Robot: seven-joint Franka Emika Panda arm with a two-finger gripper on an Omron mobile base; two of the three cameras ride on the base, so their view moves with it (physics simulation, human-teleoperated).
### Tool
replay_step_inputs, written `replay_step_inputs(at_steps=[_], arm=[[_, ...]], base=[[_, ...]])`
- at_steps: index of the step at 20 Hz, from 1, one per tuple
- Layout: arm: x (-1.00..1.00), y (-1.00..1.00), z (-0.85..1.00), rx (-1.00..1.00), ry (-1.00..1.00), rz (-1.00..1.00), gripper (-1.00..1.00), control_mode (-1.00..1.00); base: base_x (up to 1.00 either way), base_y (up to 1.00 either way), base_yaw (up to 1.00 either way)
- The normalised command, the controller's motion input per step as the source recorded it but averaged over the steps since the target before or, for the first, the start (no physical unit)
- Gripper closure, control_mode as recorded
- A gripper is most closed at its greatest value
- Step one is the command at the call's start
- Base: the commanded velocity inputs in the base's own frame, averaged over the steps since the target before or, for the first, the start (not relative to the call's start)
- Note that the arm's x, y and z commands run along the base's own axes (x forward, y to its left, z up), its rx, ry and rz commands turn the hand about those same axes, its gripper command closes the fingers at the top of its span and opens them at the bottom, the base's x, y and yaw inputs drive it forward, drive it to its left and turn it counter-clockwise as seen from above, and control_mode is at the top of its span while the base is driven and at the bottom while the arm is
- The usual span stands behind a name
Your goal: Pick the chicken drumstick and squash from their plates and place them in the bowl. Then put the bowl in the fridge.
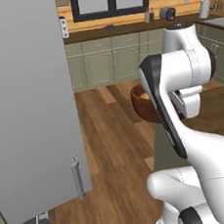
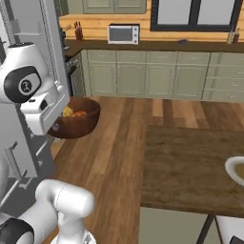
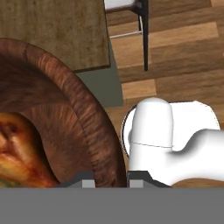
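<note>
The jaws are closed on the thick rim of the bowl, one tip inside the wall and one outside, holding it in the air above the wooden floor. In the right base view the bowl hangs beside the arm, just in front of the grey fridge, clear of the tabletop. Inside it lie the chicken drumstick and the yellow squash. One pale plate rests at the tabletop's right edge.
</note>
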Motion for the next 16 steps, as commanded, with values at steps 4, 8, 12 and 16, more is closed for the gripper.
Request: replay_step_inputs(at_steps=[4, 8, 12, 16], arm=[[0.0, 0.0, 0.0, 0.0, 0.0, 0.0, 1.0, 1.0], [0.0, 0.0, 0.0, 0.0, 0.0, 0.0, 1.0, 1.0], [0.0, 0.0, 0.0, 0.0, 0.0, 0.0, 1.0, 1.0], [0.0, 0.0, 0.0, 0.0, 0.0, 0.0, 1.0, 1.0]], base=[[0.66, 0.02, 0.0], [0.62, 0.0, 0.0], [0.73, -0.04, 0.0], [0.79, -0.01, 0.0]])
